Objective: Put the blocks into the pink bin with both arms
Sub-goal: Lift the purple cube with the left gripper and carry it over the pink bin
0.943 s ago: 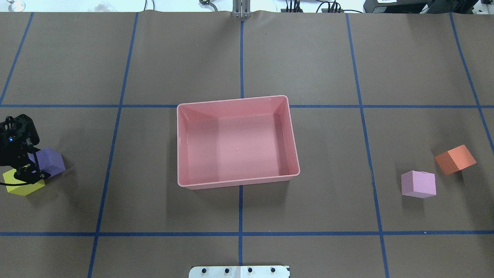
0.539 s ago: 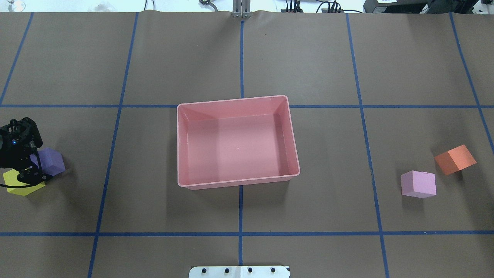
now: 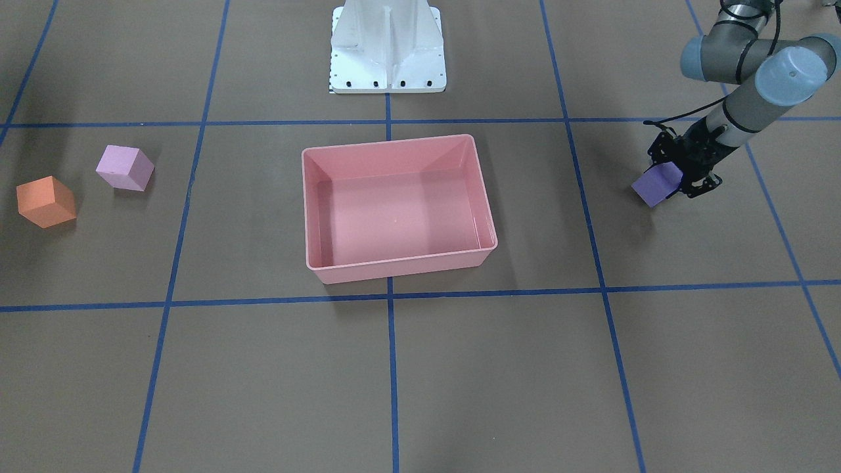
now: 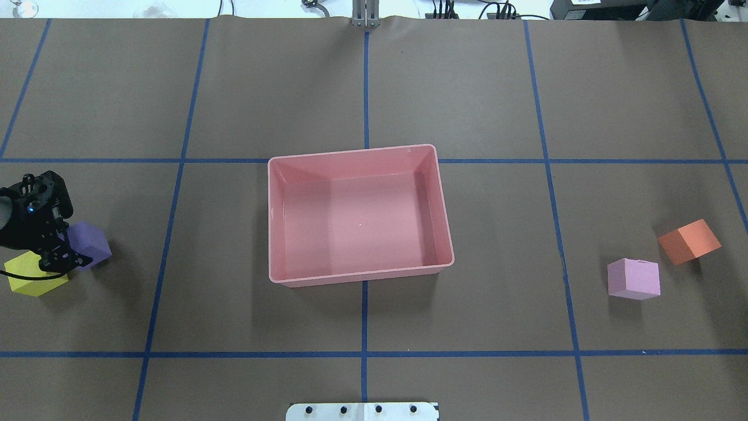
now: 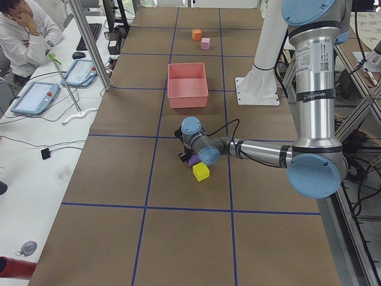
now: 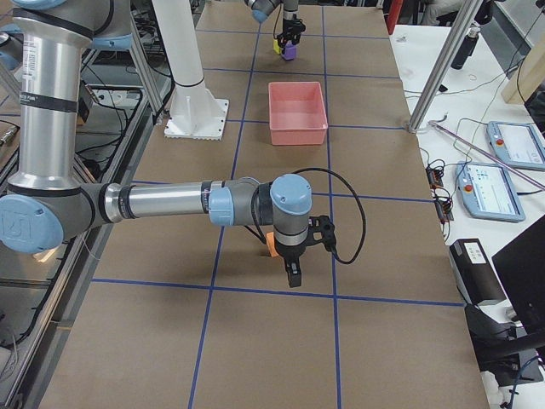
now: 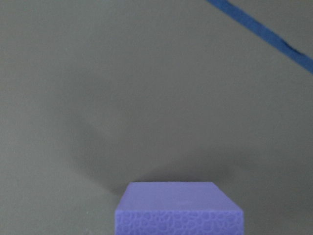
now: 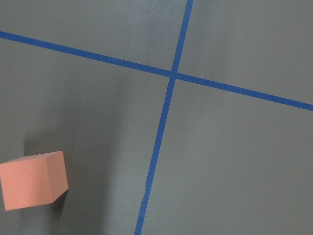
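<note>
Gripping the purple block (image 4: 89, 245) between the fingers of the left gripper (image 3: 677, 174), close to the left edge of the table (image 4: 467, 88) and about midway between its near and far edges. Seems raised a little off the table, judging by the shadow (image 7: 161, 166) beneath the block in the left wrist view. Just beside it, toward the left edge, the yellow block (image 4: 32, 280), flat on the table and partly covered by the gripper from overhead.

In the middle of the table, the pink bin (image 4: 356, 151), with all four blocks outside it.

Near the right edge, the light pink block (image 4: 634, 279) and the orange block (image 4: 689, 241), close together but not touching, the orange one nearer that edge and farther from the robot.

At that same end, the right gripper (image 6: 292, 268), seen only from the right side camera, hanging over the table just beside the orange block. Its fingers are wide open. In the right wrist view, only the orange block at lower left and crossing blue tape lines (image 4: 365, 88).
</note>
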Controlling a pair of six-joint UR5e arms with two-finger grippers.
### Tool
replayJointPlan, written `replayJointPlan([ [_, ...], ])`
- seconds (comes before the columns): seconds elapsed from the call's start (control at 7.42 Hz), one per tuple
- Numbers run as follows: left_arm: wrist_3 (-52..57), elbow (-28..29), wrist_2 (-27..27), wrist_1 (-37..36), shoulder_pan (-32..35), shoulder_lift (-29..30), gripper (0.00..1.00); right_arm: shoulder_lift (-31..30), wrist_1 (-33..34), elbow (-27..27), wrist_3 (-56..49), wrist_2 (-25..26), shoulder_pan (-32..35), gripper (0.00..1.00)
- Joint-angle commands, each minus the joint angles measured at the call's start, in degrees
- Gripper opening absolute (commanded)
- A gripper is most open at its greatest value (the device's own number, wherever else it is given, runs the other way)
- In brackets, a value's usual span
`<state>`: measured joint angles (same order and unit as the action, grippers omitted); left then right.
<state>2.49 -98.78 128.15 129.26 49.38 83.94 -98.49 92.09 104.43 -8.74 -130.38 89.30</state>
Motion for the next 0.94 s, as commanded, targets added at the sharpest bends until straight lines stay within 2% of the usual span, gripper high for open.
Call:
replayJointPlan([
  [0.0,-8.84,-2.99,4.37,-0.32,0.98,3.22,0.43,0.22,-0.07,-0.27,-0.05,-0.4,0.0,1.0],
  [0.13,-16.3,-4.56,4.3,-0.41,0.98,5.68,0.43,0.23,-1.55,-0.45,0.12,-3.89,0.0,1.0],
  [0.54,-42.05,-5.99,4.13,-2.16,-0.15,19.54,0.42,-0.48,-9.36,-0.19,1.43,-4.19,-0.09,1.0],
  [0.81,-55.34,-4.33,2.64,-2.61,-7.07,28.16,0.42,0.05,-10.71,-0.1,4.33,-4.97,-0.61,1.0],
])
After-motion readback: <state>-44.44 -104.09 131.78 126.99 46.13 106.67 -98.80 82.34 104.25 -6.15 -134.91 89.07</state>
